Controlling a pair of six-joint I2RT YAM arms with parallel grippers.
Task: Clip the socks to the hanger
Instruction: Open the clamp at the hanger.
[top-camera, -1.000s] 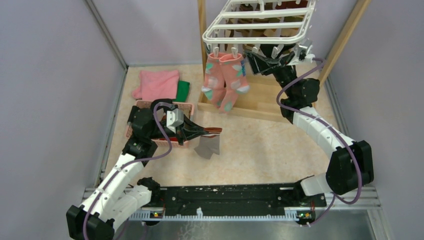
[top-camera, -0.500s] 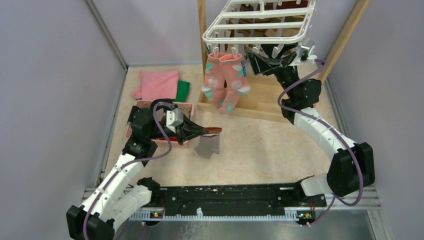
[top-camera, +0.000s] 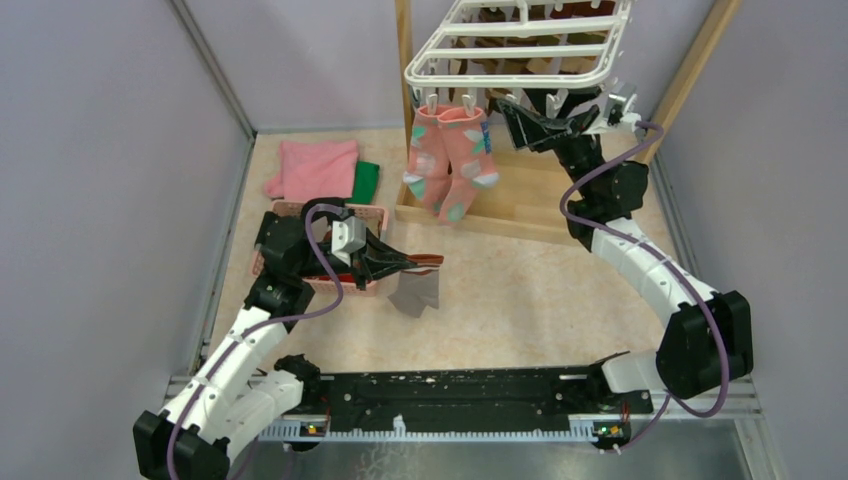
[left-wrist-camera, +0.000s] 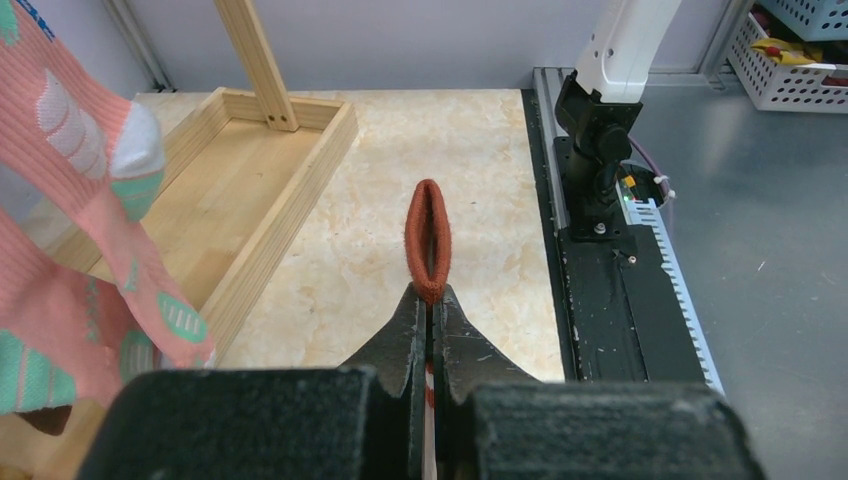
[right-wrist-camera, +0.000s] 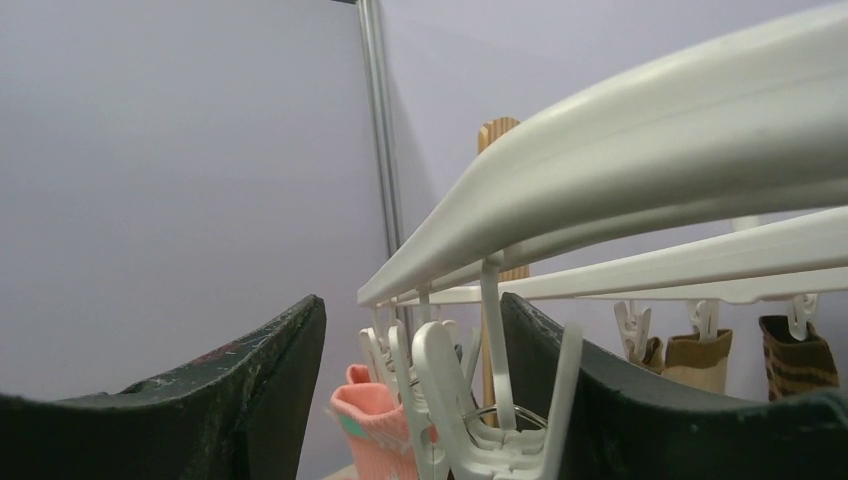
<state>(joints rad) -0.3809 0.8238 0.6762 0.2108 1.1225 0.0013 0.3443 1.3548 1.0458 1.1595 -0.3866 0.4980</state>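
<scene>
The white hanger (top-camera: 520, 45) hangs from the wooden frame, with two pink socks (top-camera: 450, 160) clipped at its front left. My left gripper (top-camera: 425, 262) is shut on a grey sock (top-camera: 415, 295) by its brown-red cuff (left-wrist-camera: 428, 235), holding it above the table. In the left wrist view the cuff loop sticks out past the left gripper (left-wrist-camera: 430, 295). My right gripper (top-camera: 505, 118) is open just under the hanger's front edge. In the right wrist view a white clip (right-wrist-camera: 500, 400) hangs between the fingers (right-wrist-camera: 260, 380) of the right gripper (right-wrist-camera: 412, 300), closer to the right one.
A pink basket (top-camera: 375, 212) sits under my left arm. A folded pink cloth (top-camera: 315, 168) and a green cloth (top-camera: 366, 180) lie at the back left. The wooden frame's base (top-camera: 520, 205) and posts stand behind. Brown socks (right-wrist-camera: 700, 355) hang from rear clips.
My right gripper has risen and shifted slightly right, closer under the hanger's front edge. The left arm and its sock have not moved.
</scene>
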